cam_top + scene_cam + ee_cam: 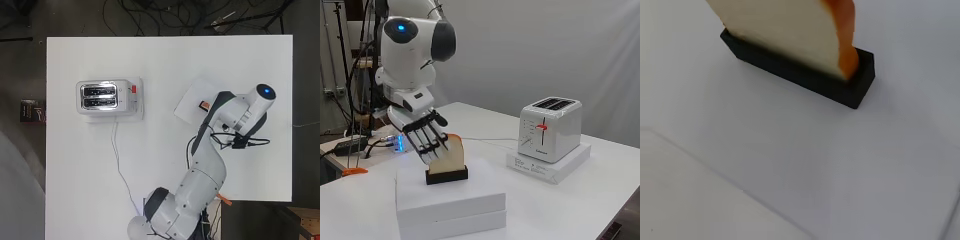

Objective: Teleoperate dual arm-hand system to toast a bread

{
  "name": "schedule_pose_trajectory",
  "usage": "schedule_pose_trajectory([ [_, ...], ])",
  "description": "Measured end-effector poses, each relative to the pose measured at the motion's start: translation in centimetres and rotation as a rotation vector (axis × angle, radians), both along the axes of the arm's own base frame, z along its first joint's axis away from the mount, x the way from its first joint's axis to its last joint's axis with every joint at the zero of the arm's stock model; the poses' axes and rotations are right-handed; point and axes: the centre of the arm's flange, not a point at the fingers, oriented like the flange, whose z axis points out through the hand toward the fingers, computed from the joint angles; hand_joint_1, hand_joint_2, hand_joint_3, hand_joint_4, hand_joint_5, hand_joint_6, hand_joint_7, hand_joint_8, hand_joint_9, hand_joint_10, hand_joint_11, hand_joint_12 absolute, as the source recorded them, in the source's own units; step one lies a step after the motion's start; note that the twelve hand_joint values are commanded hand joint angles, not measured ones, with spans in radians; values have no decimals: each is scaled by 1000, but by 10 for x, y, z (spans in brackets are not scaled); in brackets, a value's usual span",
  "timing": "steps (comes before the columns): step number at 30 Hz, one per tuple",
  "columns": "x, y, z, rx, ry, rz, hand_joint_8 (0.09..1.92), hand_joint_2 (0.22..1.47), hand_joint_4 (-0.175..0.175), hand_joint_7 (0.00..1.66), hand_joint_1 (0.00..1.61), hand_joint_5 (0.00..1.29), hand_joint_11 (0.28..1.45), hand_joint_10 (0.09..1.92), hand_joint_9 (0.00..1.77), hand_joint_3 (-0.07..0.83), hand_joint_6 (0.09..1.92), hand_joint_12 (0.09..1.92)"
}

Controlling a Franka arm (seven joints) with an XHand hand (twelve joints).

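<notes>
- My hand [427, 137] sits low over the white box [470, 200], fingers [432, 142] straight and angled down, lying against the near face of the bread slice [451, 155]. I see nothing curled round the slice, so I read the hand as released, flat against it at most.
- The slice stands upright in its black holder [447, 175], which rests on top of the box, near the box's arm-side edge.
- From the wrist camera I see the slice [785, 30] close up, pale face and orange-brown crust, seated in the black holder [805, 75] on the white surface; the hand itself does not show there.
- From overhead, only a sliver of slice and holder [204, 105] peeks out beside the arm, on the box [192, 100].
- The toaster [549, 129] stands well apart across the table [165, 55], on its own white base [555, 165], slots up, red-tipped lever [541, 128] high on its track. Its cord [120, 165] trails toward the arm's base.
</notes>
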Motion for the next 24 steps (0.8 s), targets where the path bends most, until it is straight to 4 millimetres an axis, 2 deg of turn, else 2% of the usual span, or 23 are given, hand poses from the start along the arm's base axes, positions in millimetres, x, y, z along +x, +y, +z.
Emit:
schedule_pose_trajectory([
  [4, 7, 30, -4, 14, 1, 97, 87, 995, 0, 500, 318, 383, 445, 87, 591, -11, 87, 87],
  [7, 14, 47, -12, 2, 10, 161, 87, 976, 38, 496, 311, 413, 441, 87, 603, -13, 87, 87],
  [10, 16, 53, -15, -36, 53, 170, 87, 953, 62, 486, 279, 416, 437, 87, 597, -16, 87, 87],
  [12, 16, 53, -17, -64, 76, 169, 87, 948, 58, 503, 275, 423, 449, 87, 617, -13, 87, 87],
  [15, 10, 45, -34, -31, 112, 129, 87, 952, 51, 517, 292, 446, 461, 87, 638, -6, 87, 87],
  [16, 9, 40, -41, -9, 113, 108, 87, 1039, 95, 646, 525, 581, 506, 87, 733, 1, 446, 87],
  [17, 9, 36, -46, 9, 112, 92, 353, 1095, 5, 751, 860, 721, 579, 365, 826, -10, 826, 87],
  [18, 10, 34, -50, 19, 109, 85, 654, 1133, -75, 790, 1087, 761, 645, 676, 874, -8, 1116, 87],
  [19, 10, 32, -51, 20, 98, 81, 797, 1158, -80, 856, 1160, 774, 697, 627, 953, -5, 1270, 87],
  [20, 8, 31, -51, 17, 77, 77, 837, 1167, -73, 932, 1186, 772, 742, 469, 1061, -4, 1331, 87],
  [22, 1, 29, -50, 2, 31, 65, 845, 1166, -79, 1029, 1204, 756, 810, 196, 1240, -1, 1350, 87],
  [24, -11, 30, -53, 2, -3, 44, 815, 1156, -111, 1089, 1220, 751, 873, 89, 1360, -1, 1324, 87],
])
